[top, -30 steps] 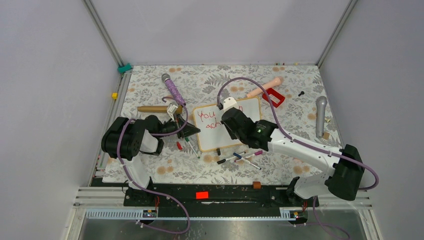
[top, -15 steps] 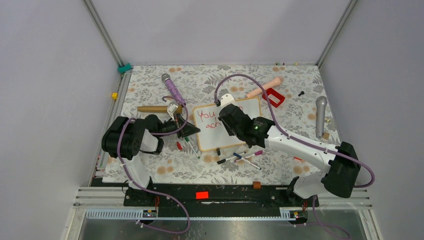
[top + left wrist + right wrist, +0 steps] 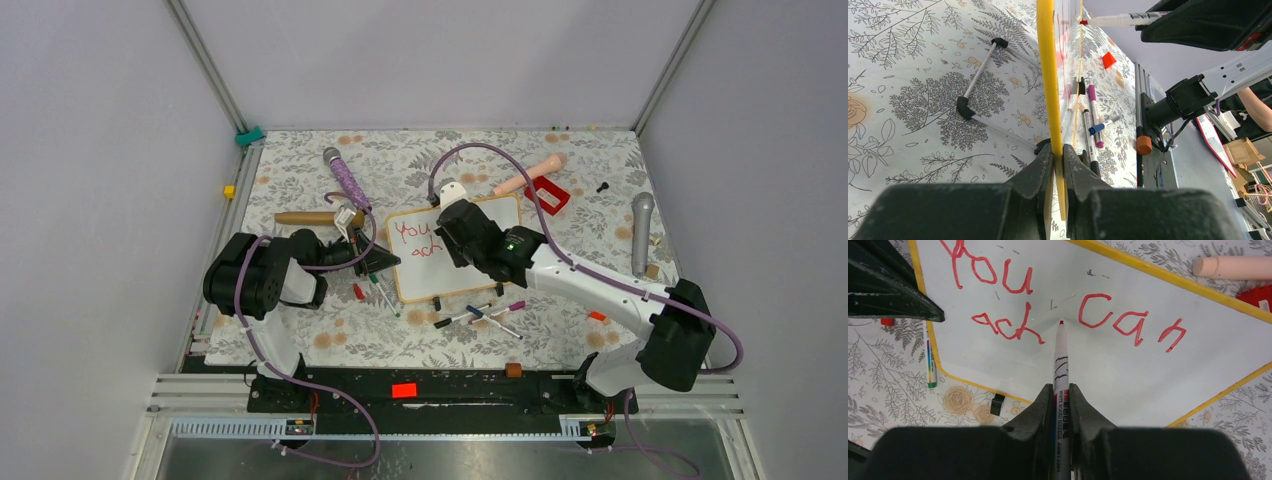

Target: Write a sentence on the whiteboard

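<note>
At table centre the whiteboard (image 3: 432, 281) stood at a slant, sentence (image 3: 1024, 322) reading "You can ach". My left gripper (image 3: 1057, 150) pinched its frame edge; right gripper (image 3: 1061, 390) clamped the marker (image 3: 1060, 355), tip near the board. Board looked light, stiff, slick, so I'd grip it by the frame.

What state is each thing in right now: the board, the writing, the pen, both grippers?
whiteboard, propped at a slant
sentence, unfinished, reads "You can ach"
red marker, uncapped, tip just after "ach"
left gripper, shut on the whiteboard's edge
right gripper, shut on the red marker
</note>
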You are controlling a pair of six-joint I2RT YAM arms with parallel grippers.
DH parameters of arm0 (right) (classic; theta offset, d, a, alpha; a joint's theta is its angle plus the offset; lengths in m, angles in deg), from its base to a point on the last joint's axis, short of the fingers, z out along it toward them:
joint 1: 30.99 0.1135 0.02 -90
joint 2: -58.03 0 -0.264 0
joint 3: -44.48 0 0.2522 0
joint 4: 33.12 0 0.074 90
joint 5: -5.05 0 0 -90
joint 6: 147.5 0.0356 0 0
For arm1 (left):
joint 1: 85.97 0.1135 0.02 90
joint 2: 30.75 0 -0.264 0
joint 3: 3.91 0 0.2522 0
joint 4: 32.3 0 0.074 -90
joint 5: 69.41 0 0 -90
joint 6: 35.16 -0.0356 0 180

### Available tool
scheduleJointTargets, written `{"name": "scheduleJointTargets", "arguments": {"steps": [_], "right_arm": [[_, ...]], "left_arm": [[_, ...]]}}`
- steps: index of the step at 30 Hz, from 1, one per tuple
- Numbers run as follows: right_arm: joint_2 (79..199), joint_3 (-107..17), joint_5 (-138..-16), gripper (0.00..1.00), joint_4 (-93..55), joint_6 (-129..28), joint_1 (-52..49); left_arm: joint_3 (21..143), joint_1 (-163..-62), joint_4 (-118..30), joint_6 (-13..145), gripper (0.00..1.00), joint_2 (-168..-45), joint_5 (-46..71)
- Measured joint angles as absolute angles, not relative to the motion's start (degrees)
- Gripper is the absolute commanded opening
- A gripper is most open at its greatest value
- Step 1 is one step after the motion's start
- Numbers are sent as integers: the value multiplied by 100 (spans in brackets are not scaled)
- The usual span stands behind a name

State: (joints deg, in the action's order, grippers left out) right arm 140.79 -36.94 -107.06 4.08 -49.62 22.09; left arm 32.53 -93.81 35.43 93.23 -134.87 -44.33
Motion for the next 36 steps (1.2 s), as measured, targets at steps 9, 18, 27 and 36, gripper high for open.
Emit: {"name": "scheduleJointTargets", "arguments": {"steps": [9,18,27,36], "right_arm": [[14110,-3696,-10523,0,412,-4960,2207],[14403,-3976,-10536,0,605,-4949,2209],[14455,-4068,-10638,0,740,-4866,2209],[14455,-4068,-10621,0,738,-4866,2209]], "left_arm": [[3253,-9381,3543,9323,1,-13487,-4433],[3253,-9374,3506,9321,1,-13485,-4427],[3253,-9372,3500,9321,1,-13487,-4425],[3253,-9374,3497,9321,1,-13487,-4427]]}}
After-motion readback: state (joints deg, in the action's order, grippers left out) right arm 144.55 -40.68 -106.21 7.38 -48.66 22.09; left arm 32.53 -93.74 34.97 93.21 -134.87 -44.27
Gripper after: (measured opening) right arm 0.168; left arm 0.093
